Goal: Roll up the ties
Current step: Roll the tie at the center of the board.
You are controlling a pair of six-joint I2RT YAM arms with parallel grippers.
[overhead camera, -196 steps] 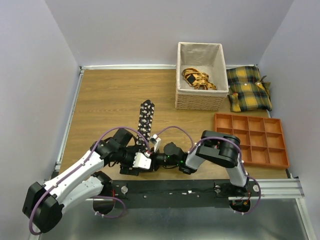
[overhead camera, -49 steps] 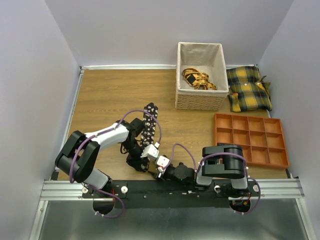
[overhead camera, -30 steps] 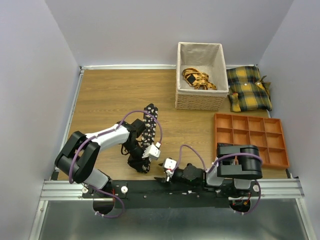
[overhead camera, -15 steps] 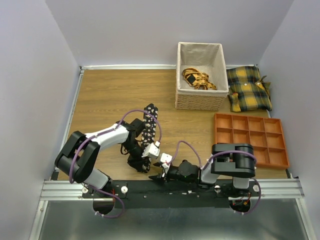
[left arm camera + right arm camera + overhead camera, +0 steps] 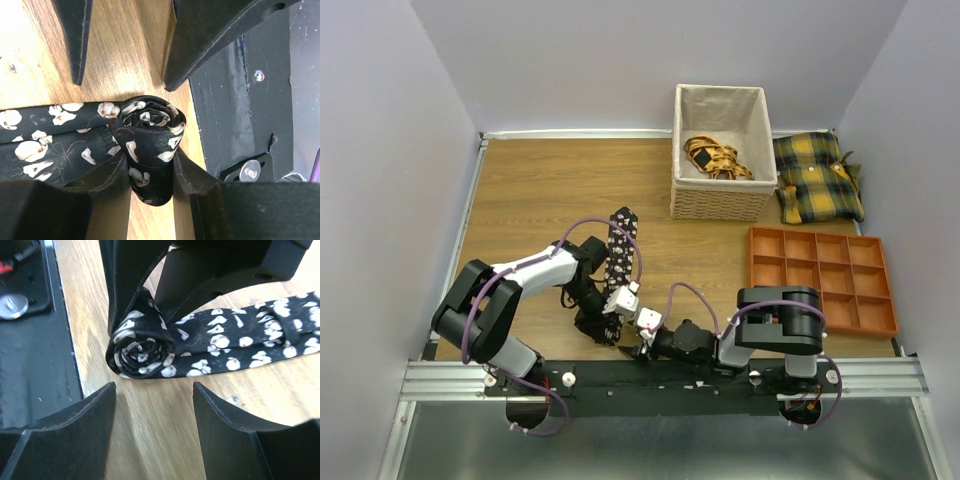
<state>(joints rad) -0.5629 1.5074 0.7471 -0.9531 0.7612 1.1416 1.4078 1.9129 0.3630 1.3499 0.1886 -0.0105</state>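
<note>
A black tie (image 5: 618, 245) dotted with white flowers lies as a strip on the wooden table, running toward the near edge. Its near end is wound into a small coil (image 5: 149, 125), also seen in the right wrist view as a coil (image 5: 141, 354). My left gripper (image 5: 150, 187) is shut on that coil, one finger pressed against each side, low by the front rail (image 5: 608, 332). My right gripper (image 5: 154, 412) stands open just short of the coil, with only bare wood between its fingers (image 5: 638, 343).
A wicker basket (image 5: 720, 203) at the back holds yellow-and-black fabric (image 5: 715, 155). Plaid cushions (image 5: 817, 178) lie to its right. An orange compartment tray (image 5: 823, 268) sits at the right. The black mounting rail (image 5: 230, 100) runs close beside the coil.
Over the last second my right gripper has slid left along the near edge toward the coil, still open. The left gripper has kept its hold on the coil in place.
</note>
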